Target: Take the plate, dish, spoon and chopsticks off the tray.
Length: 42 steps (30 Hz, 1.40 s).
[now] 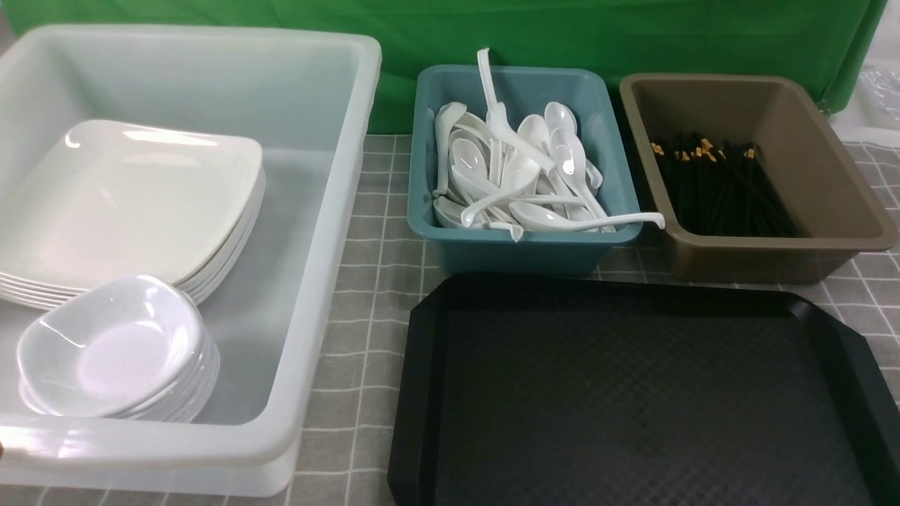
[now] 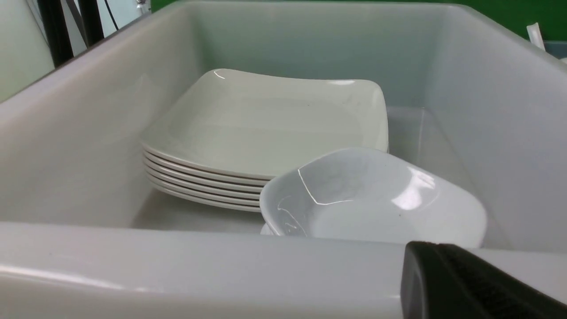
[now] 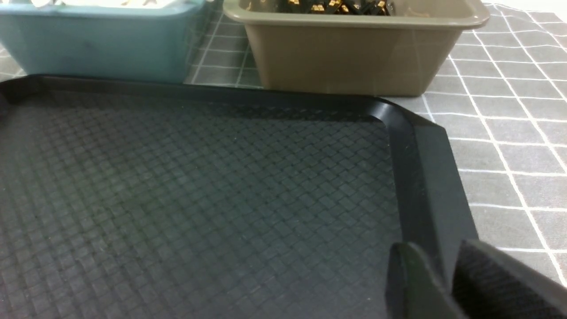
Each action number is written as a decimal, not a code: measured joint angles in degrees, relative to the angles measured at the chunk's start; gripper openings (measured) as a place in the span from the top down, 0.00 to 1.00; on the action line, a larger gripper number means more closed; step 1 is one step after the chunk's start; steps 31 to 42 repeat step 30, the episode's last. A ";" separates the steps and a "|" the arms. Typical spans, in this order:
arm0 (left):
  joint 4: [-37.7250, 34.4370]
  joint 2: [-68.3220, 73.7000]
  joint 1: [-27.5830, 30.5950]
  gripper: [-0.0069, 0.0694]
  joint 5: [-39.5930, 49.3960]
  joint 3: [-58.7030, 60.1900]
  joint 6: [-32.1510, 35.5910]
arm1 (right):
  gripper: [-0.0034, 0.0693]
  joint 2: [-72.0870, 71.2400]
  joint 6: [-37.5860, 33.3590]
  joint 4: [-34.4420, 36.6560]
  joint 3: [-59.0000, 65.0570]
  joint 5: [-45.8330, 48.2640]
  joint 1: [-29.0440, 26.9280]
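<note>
My front view shows neither gripper; wrist views do: left gripper pressed together, right gripper slightly parted over the black diamond-textured plastic tray.

Front view: the tray fills the lower right of the frame. Behind it, at upper centre, a tub holds spoons; to its right a second tub holds chopsticks. At left, a bin contains stacked plates, with stacked bowls below them in frame.
</note>
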 joint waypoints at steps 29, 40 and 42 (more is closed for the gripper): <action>0.26 0.00 0.00 0.90 -0.11 0.05 0.00 | 0.63 0.00 0.00 0.00 0.00 0.00 0.00; 0.26 0.00 0.00 0.90 -0.11 0.05 0.00 | 0.63 0.00 0.00 0.00 0.00 0.00 0.00; 0.26 0.00 0.00 0.90 -0.11 0.05 0.00 | 0.63 0.00 0.00 0.00 0.00 0.00 0.00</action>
